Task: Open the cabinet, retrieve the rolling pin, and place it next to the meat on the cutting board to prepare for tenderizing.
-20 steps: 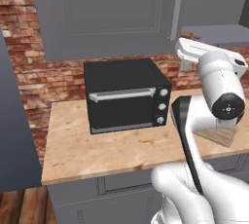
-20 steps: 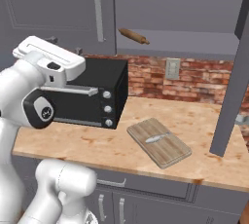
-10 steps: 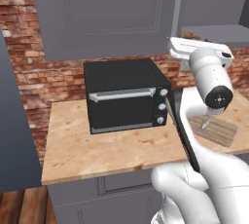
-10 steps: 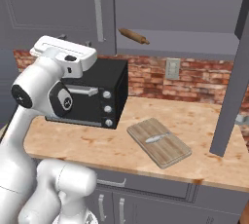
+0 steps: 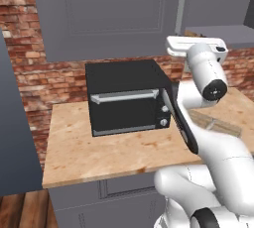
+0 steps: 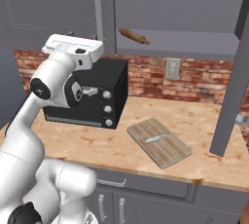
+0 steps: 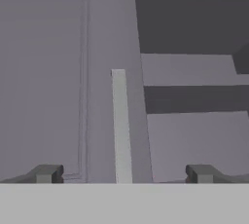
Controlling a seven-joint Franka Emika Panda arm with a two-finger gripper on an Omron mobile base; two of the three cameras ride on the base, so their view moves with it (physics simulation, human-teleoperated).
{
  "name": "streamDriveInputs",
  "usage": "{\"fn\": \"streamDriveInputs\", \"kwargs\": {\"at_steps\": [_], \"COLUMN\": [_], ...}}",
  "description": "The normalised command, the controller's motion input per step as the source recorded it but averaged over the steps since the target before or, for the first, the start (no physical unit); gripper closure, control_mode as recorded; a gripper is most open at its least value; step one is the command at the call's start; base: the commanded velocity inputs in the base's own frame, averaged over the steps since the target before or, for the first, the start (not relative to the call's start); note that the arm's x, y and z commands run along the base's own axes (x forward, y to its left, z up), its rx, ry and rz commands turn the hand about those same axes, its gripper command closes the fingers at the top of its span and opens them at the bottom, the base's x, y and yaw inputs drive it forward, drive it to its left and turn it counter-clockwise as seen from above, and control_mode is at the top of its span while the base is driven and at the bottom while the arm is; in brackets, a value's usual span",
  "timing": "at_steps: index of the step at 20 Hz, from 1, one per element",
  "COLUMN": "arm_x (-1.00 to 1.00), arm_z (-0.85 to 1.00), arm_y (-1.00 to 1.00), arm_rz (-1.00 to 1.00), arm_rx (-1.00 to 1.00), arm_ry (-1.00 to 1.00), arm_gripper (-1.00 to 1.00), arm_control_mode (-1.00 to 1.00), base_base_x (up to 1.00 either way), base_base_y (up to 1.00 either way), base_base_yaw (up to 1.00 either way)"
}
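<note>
A simulated kitchen with a brick back wall, described outward from the black toaster oven (image 5: 129, 98), which sits on a light wooden desk (image 5: 104, 155).

Nearest the cameras, the white robot arm (image 6: 56, 84) rises in front of the toaster oven and bends up above it. Its claw (image 7: 124, 173) points at the wall cabinet (image 5: 109, 14) that hangs over the oven. In the hand view the two dark fingertips (image 7: 46, 173) stand far apart at the bottom, spread to their full width, with nothing between them and nothing held. Ahead of them, roughly midway, runs the pale vertical bar handle (image 7: 120, 125) of the closed left cabinet door; the claw is apart from it.

To the right of the toaster oven, on the desk, lies the cutting board (image 6: 158, 142), flat and set at an angle. A small pale piece of meat (image 6: 154, 139) rests near its middle.

Above the toaster oven and further right, the cabinet's right door (image 6: 232, 86) is swung open toward the cameras, seen nearly edge-on. Inside the open half, on the bottom shelf, the rolling pin (image 6: 133, 35) lies tilted, just right of the closed door's handle and higher than the oven's top.

Furthest back, a wall socket (image 6: 171, 68) sits on the brick behind the cutting board.
</note>
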Motion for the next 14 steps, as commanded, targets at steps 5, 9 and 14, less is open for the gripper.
{"fn": "streamDriveInputs", "kwargs": {"at_steps": [5,9,14], "arm_x": [0.34,0.28,0.39], "arm_z": [-0.03,-0.02,-0.04], "arm_y": [-0.11,-0.17,-0.04], "arm_rz": [0.00,0.00,0.01], "arm_rx": [-0.06,-0.06,-0.04], "arm_ry": [-0.02,-0.03,-0.03], "arm_gripper": [-1.00,-1.00,-1.00], "arm_control_mode": [-1.00,-1.00,-1.00], "base_base_x": [0.00,0.00,0.00], "base_base_y": [0.00,0.00,0.00], "base_base_yaw": [0.00,0.00,0.00]}}
